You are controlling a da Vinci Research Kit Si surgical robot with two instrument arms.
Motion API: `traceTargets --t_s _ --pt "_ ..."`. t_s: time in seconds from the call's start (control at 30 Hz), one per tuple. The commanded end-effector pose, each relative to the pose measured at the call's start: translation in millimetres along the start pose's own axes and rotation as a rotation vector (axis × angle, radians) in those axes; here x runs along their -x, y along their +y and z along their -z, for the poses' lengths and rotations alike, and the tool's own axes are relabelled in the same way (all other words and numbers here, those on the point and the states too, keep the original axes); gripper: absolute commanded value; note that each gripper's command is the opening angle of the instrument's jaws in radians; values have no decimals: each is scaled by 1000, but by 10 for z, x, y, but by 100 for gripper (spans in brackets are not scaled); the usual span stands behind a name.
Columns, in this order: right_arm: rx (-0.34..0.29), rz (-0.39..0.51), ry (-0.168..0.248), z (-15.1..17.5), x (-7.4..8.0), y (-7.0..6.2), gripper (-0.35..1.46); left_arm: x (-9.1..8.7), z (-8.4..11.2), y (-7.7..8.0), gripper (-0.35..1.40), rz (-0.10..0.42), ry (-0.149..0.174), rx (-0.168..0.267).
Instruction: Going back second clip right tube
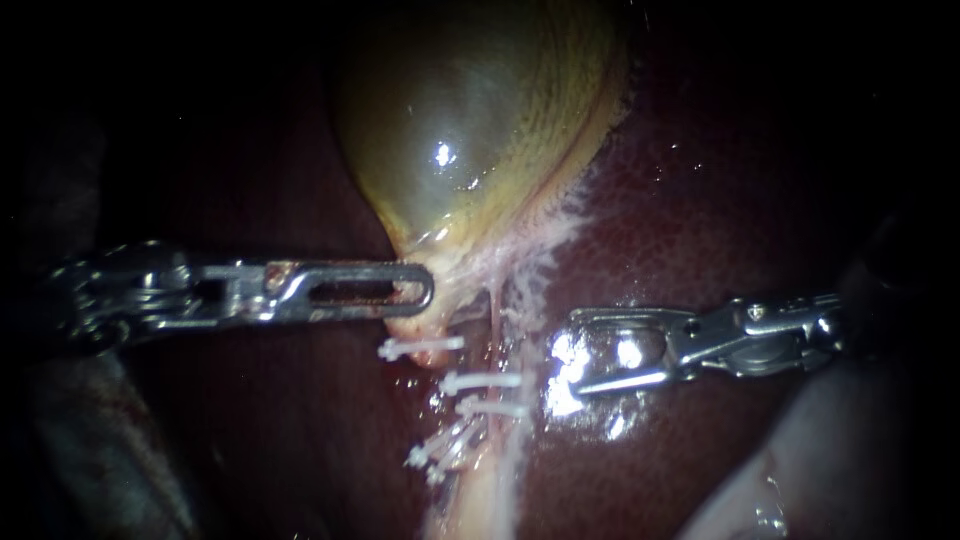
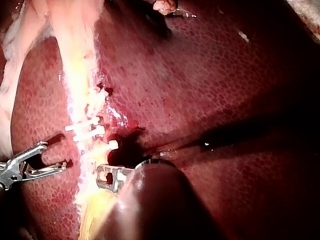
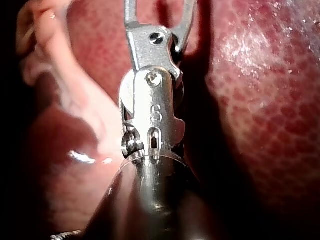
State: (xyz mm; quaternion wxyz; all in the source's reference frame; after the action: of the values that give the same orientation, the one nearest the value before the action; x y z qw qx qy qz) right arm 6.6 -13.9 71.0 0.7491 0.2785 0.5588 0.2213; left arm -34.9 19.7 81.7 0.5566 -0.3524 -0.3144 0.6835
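Note:
The yellow-green gallbladder [image 1: 470, 130] lies on the dark red liver [image 1: 720, 200]. Below its neck a pale stalk of tubes [image 1: 495, 470] runs down and carries several white clips [image 1: 480, 381]. Which tube each clip sits on I cannot tell. My left instrument [image 1: 415, 300] is shut on the gallbladder's neck just above the top clip [image 1: 420, 347]. My right instrument [image 1: 560, 360] hovers just right of the clips, jaws open with nothing between them. In the left wrist view it [image 2: 52, 156] stands open beside the clips [image 2: 87, 127]. The right wrist view shows its jaws [image 3: 159, 12] spread.
Wet liver [image 2: 225, 75] surrounds the clipped stalk. Pale fatty strands [image 1: 545, 250] fan out from the gallbladder's neck. A pale fold of tissue [image 1: 800, 450] lies at the lower right, and another [image 3: 65, 95] beside the right instrument's wrist.

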Motion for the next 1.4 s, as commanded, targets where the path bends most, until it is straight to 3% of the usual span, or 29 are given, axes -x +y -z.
traceTargets --t_s 0.03,0.43,0.87,1.4 --pt "2 6 -1 1 0 0 58 1 -2 0 -35 0 -2 3" --pt "5 19 1 3 -1 -4 58 5 -32 -13 -35 -8 1 4" --pt "6 27 2 3 0 -5 58 13 -83 -25 -35 -16 -6 11" --pt "6 28 2 2 1 -5 58 12 -86 -28 -35 -17 -6 12"
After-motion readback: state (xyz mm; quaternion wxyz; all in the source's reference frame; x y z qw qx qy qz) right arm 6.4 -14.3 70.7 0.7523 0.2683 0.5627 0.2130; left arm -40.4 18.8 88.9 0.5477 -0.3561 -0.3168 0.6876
